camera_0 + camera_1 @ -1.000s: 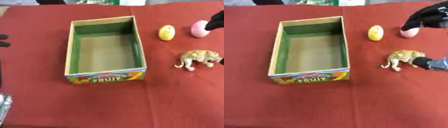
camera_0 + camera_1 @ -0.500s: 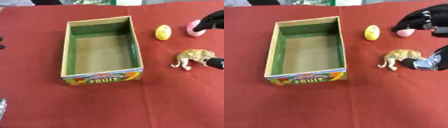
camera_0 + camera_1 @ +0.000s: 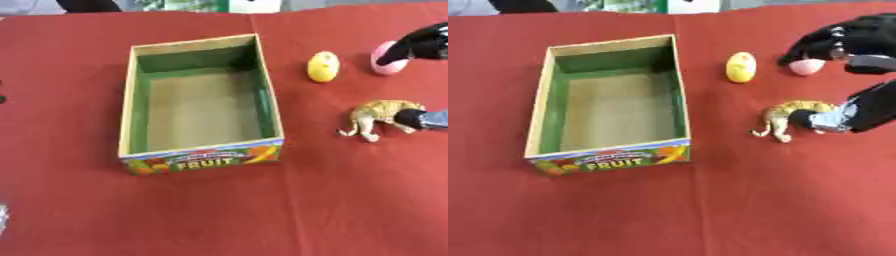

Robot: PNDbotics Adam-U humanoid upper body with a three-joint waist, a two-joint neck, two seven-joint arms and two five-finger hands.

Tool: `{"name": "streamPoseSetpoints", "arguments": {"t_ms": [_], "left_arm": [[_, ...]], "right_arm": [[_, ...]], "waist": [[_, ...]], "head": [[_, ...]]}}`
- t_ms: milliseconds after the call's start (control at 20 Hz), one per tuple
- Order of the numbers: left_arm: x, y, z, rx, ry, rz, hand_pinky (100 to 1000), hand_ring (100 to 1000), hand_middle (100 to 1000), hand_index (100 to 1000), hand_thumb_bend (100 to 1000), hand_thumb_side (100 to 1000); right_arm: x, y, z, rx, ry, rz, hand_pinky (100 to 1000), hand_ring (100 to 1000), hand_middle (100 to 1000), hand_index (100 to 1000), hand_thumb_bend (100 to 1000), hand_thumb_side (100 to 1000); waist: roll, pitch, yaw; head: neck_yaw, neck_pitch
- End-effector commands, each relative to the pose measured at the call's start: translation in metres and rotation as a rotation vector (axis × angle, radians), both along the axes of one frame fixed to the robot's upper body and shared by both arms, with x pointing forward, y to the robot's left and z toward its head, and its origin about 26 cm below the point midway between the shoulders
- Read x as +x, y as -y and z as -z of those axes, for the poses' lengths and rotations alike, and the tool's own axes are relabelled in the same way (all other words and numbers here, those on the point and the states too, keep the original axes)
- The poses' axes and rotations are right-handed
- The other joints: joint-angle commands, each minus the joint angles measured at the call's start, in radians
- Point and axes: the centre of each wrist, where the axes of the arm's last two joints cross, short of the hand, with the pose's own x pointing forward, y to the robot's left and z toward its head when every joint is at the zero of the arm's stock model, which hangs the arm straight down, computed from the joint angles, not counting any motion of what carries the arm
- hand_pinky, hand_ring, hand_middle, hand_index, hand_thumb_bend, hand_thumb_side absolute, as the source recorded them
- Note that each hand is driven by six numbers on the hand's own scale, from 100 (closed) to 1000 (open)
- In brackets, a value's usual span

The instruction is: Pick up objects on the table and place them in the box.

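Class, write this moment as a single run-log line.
right hand: at leopard toy, grip unclear | box: nothing inside | yellow egg, pink egg: on red table

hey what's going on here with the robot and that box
The robot's right hand is reaching in from the right over a red table, its thumb touching a spotted toy animal while its fingers arch over a pink object. Nothing is lifted yet. A yellow egg-shaped object sits between the pink one and the cardboard fruit box, which has nothing in it. The left hand barely shows at the left edge.
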Motion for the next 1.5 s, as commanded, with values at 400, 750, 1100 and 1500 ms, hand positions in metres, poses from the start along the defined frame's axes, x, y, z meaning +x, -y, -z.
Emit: {"name": "streamPoseSetpoints", "arguments": {"t_ms": [400,750,1100,1500], "left_arm": [[-0.001,0.002,-0.007,0.006,0.02,0.015,523,602,669,730,100,889],[-0.001,0.002,-0.006,0.002,0.016,0.018,521,605,669,730,100,885],[-0.001,0.003,-0.006,0.001,0.014,0.023,521,605,671,731,100,884],[-0.001,0.004,-0.005,-0.001,0.009,0.028,520,604,670,730,100,881]], "right_arm": [[0.016,0.013,0.002,-0.048,0.005,0.079,878,923,863,956,330,713],[0.025,0.021,0.008,-0.069,-0.001,0.119,872,915,856,954,342,662],[0.033,0.029,0.016,-0.085,-0.01,0.151,869,912,855,953,358,650],[0.043,0.03,0.025,-0.085,-0.01,0.165,860,903,837,932,365,671]], "waist": [[0.002,-0.008,0.001],[0.004,-0.005,0.003],[0.006,-0.002,0.006],[0.008,0.001,0.008]], "head": [[-0.007,-0.014],[-0.01,-0.017],[-0.011,-0.021],[-0.012,-0.025]]}}
